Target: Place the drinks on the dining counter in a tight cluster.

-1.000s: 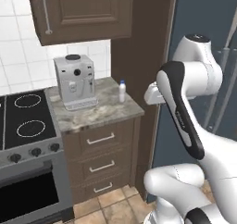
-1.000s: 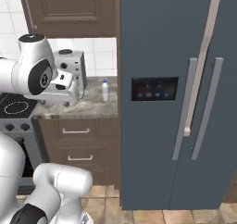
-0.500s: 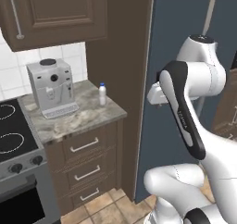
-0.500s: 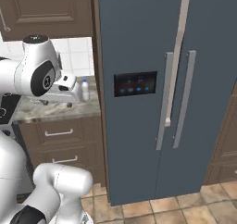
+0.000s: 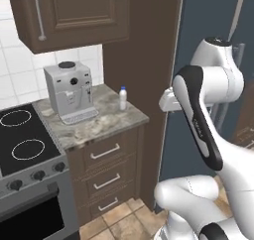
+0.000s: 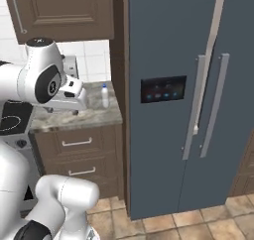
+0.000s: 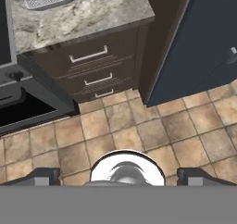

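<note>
Simulated kitchen, seen from behind a white robot arm. On a small marbled desk (image 5: 99,122) beside a black stovetop (image 5: 22,145), a small white bottle with blue cap (image 5: 122,98) standing upright near the right end, well apart from a silver coffee machine (image 5: 68,92) to its left. From the other base camera, the same small bottle (image 6: 104,96) upright near the back of the stone top, close to the dark wooden panel beside a tall blue-grey refrigerator (image 6: 183,95). Brown drawers with silver handles (image 7: 88,54) below the stone top; tan floor tiles (image 7: 139,130) underneath.

Tool (image 7: 118,177) raised well clear of the desk, looking down at the floor and drawer fronts, its two dark tips far apart at the bottom corners of the hand camera, nothing between them. Nowhere near the bottle yet.

Judged by look: bottle probably light, rigid plastic, smooth and somewhat slippery, narrow-based and so easy to tip with a sideways nudge. Best taken around the middle of the cylindrical body, below the cap, tips on opposite sides, squeezed gently. Enough free stone around it for a side approach, though the wooden panel stands near on the right.

No readable writing or brand on the bottle; too small to tell. Coffee machine front shows a dark knob, no legible lettering. Refrigerator door carries a dark display panel (image 6: 163,89) with faint coloured icons, unreadable.
</note>
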You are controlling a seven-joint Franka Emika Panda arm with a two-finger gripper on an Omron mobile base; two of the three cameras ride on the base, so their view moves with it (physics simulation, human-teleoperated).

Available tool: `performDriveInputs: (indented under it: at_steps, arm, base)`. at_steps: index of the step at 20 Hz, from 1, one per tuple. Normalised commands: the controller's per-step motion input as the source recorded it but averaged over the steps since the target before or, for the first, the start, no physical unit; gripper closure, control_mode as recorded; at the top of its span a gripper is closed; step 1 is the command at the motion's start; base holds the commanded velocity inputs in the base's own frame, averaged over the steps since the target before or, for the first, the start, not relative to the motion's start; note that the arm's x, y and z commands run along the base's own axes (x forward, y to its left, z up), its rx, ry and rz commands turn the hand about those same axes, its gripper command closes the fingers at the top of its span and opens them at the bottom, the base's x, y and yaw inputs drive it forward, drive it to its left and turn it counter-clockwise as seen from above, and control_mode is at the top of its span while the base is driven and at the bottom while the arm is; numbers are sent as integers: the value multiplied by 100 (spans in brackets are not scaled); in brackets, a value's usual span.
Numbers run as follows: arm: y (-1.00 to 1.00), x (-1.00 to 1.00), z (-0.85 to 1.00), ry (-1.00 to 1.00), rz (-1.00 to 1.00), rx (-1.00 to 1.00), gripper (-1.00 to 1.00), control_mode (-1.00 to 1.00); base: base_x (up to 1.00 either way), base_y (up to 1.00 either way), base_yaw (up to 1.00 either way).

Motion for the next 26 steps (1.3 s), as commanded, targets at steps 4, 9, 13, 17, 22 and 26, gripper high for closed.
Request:
performDriveInputs:
  at_steps: [4, 9, 13, 17, 22, 26]
  arm:
    - [0, 0, 0, 0, 0, 0, -100, 100]
    - [0, 0, 0, 0, 0, 0, -100, 100]
    - [0, 0, 0, 0, 0, 0, -100, 100]
    - [0, 0, 0, 0, 0, 0, -100, 100]
    - [0, 0, 0, 0, 0, 0, -100, 100]
    - [0, 0, 0, 0, 0, 0, -100, 100]
  base:
    - [34, 23, 0]
    - [69, 13, 0]
    - [89, 28, 0]
    - [100, 11, 0]
    - [70, -37, -14]
    - [44, -64, -3]
